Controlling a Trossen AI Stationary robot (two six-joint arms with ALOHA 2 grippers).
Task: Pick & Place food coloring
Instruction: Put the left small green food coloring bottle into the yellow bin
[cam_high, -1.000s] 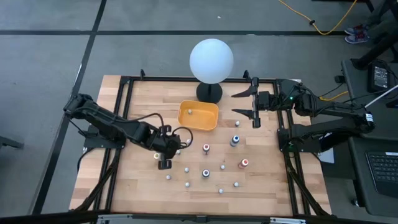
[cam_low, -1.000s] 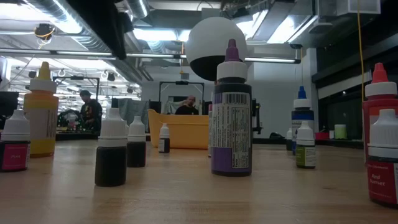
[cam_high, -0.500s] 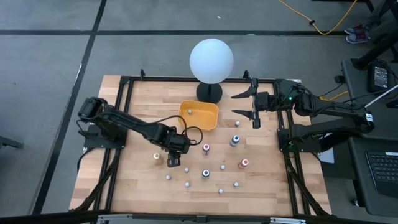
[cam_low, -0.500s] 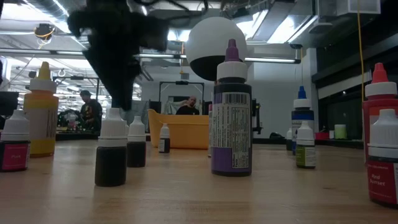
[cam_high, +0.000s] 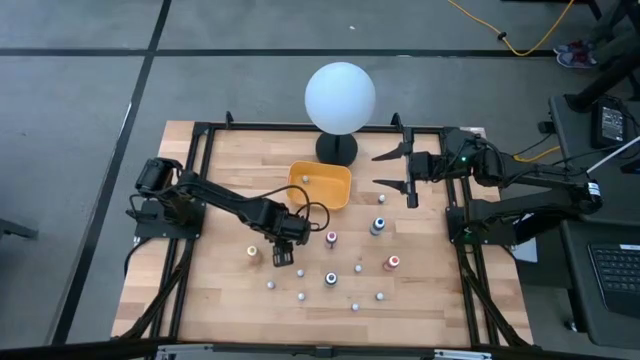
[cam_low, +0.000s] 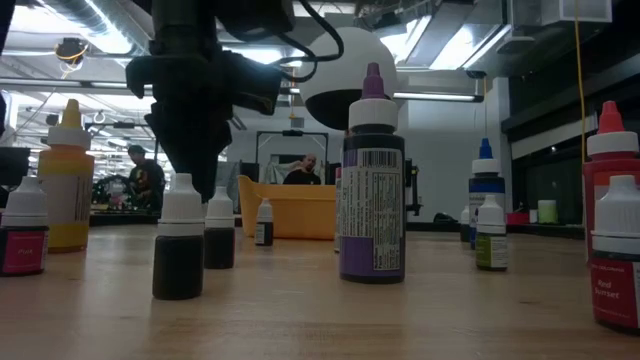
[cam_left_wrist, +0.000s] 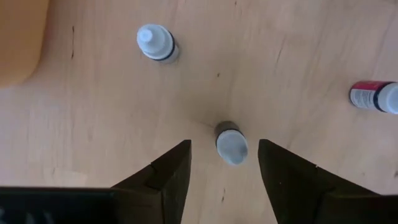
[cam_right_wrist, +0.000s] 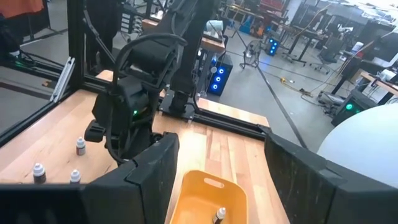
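Several small food coloring bottles (cam_high: 358, 267) stand upright on the wooden table, and one more (cam_high: 305, 180) stands in the yellow-orange tray (cam_high: 330, 192). My left gripper (cam_high: 281, 258) points down over the table's middle left, open. Its two fingers stand on either side of a white-capped dark bottle (cam_left_wrist: 231, 143) without touching it. In the low view this gripper (cam_low: 192, 170) hangs just above the bottle caps. My right gripper (cam_high: 405, 175) waits open, high over the far right of the table, holding nothing.
A big white globe (cam_high: 340, 97) on a black base stands behind the tray at the far edge. Near my left gripper are another white-capped bottle (cam_left_wrist: 157, 43) and a pink-labelled one (cam_left_wrist: 376, 96). Taller purple (cam_low: 372, 190) and orange (cam_low: 66, 180) bottles stand at the front.
My left gripper has swung toward the table's right and come down, tipping to point more steeply at the table. It now stands around the white-capped bottle. The bottles and my right gripper have kept still.
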